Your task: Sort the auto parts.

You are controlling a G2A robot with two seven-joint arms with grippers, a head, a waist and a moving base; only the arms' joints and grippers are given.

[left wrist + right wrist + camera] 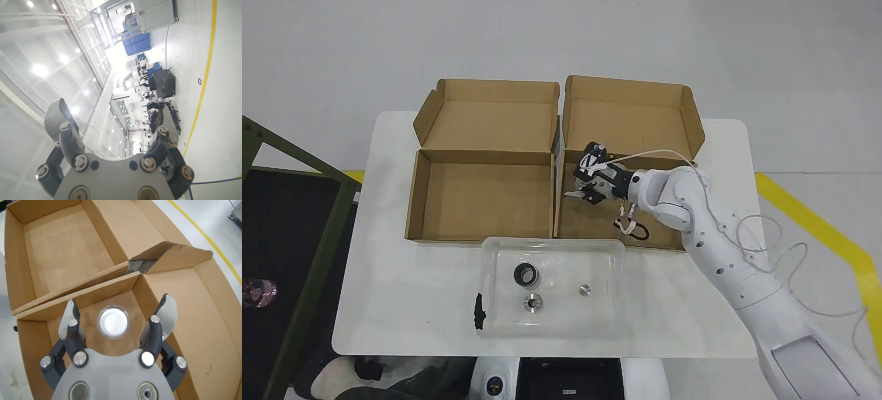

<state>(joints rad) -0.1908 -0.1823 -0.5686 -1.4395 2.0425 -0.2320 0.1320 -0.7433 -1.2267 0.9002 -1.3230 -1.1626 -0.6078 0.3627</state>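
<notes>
Auto parts lay in two places. The right gripper (119, 302) had its fingers spread wide and held nothing. Straight below the gap, touching neither finger, a white round part (113, 324) with a clear rim sat in the right cardboard box (189, 313), near the wall it shares with the left cardboard box (487, 200). Being round, it showed no long axis. I judged it already delivered. Outward, on the robot's side of the boxes, the clear tray (562, 262) on the counter (392, 250) held a black ring (529, 273) and two metal pieces. The right arm seemed nearer to them; the left gripper (112, 105), fingers also wide, pointed up into the hall.
</notes>
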